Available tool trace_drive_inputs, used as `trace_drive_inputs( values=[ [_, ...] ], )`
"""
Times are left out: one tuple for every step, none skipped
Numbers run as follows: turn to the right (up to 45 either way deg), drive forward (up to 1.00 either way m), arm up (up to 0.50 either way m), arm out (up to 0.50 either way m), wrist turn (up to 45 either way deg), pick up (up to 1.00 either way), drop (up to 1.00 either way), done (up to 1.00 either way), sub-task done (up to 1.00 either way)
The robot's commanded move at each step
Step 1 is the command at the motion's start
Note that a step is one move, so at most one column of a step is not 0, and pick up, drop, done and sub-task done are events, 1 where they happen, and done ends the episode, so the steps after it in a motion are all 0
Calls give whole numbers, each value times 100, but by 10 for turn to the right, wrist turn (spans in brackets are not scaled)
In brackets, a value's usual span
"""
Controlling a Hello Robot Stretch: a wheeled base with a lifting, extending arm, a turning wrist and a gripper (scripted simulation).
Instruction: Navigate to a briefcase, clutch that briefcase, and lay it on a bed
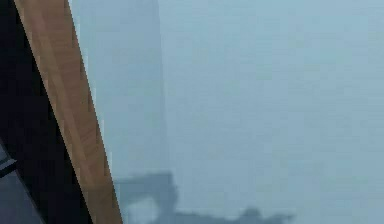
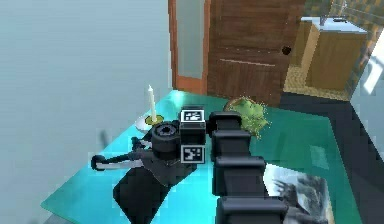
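Note:
In the arm side view my arm (image 2: 232,160) rises from the bottom edge over a teal flat surface (image 2: 300,140). The gripper (image 2: 103,161) sticks out to the left of the two white marker squares (image 2: 192,135). A flat black boxy thing (image 2: 145,198), possibly the briefcase, sits just below the gripper's body at the surface's near left edge. I cannot tell whether the gripper holds it or whether it rests on the surface.
On the teal surface stand a white candle (image 2: 150,100) in a yellowish holder, a green leafy plant (image 2: 247,113) and a printed paper (image 2: 297,190). Behind are a brown door (image 2: 250,45) and wooden cabinets (image 2: 335,55). In the forward view a pale wall (image 1: 260,100) is close, with a wooden frame (image 1: 70,110) at its left.

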Motion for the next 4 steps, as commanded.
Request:
trace_drive_inputs(
  values=[
    [0,0,0,0,30,0,0,0,0],
    [0,0,-30,0,0,0,0,0,0],
    [0,0,0,0,0,100,0,0,0],
    [0,0,10,0,0,0,0,0,0]
  ],
)
